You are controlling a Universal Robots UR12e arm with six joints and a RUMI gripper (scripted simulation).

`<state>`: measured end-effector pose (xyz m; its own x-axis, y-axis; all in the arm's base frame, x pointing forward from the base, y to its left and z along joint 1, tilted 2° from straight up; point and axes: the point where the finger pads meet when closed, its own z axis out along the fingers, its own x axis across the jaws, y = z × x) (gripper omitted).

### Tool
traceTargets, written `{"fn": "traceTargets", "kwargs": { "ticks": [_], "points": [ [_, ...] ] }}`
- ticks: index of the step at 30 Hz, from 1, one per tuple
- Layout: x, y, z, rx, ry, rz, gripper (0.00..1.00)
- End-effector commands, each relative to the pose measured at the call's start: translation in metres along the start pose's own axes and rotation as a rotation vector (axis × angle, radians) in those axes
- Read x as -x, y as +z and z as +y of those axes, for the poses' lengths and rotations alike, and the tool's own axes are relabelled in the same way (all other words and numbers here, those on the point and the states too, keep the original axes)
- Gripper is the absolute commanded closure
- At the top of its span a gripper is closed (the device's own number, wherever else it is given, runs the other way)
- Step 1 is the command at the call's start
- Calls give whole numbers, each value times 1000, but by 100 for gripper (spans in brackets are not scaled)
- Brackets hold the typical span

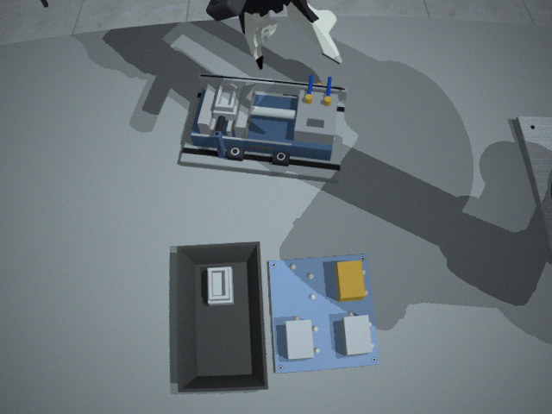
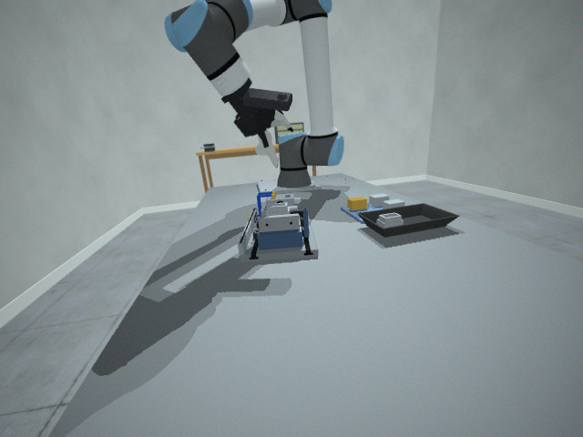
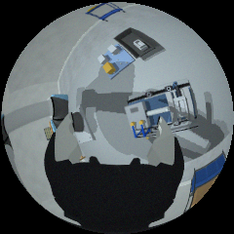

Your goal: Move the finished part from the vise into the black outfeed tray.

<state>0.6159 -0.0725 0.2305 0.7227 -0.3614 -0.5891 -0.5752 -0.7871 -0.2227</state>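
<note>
The finished part (image 1: pixel 226 102) (image 3: pixel 181 101), a pale grey block with a pocket on top, sits clamped at the left end of the blue vise (image 1: pixel 272 127) (image 2: pixel 279 238) (image 3: pixel 155 103). My gripper (image 1: pixel 297 59) (image 2: pixel 272 146) (image 3: pixel 115 114) is open and empty. It hangs well above the table, over the far side of the vise, with its fingers pointing down. The black outfeed tray (image 1: pixel 178 311) (image 2: pixel 424 218) (image 3: pixel 128 35) lies nearer the front. One pocketed part (image 1: pixel 220 285) (image 2: pixel 390 218) (image 3: pixel 139 45) lies in its far end.
A light blue fixture plate (image 1: pixel 290 294) (image 3: pixel 121 59) lies right of the tray. It carries an orange block (image 1: pixel 349 279) (image 2: pixel 356 203) and two grey blocks (image 1: pixel 298 338) (image 1: pixel 356 334). The vise has blue and yellow handles (image 1: pixel 318 90). The arm's base plate (image 1: pixel 535 147) is at the right edge.
</note>
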Motion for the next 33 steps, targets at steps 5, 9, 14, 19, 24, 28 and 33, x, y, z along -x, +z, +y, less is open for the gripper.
{"fn": "traceTargets", "kwargs": {
  "ticks": [5,9,14,19,24,28,33],
  "points": [
    [-59,-13,-12,164,-217,257,0],
    [-73,-16,-15,202,-267,315,0],
    [-101,-21,-20,276,-368,429,0],
    [-120,-25,-24,325,-434,505,0],
    [-128,-27,-26,349,-465,541,0],
    [-131,-28,-26,359,-478,555,0],
    [-133,-29,-27,363,-483,562,0]
  ]
}}
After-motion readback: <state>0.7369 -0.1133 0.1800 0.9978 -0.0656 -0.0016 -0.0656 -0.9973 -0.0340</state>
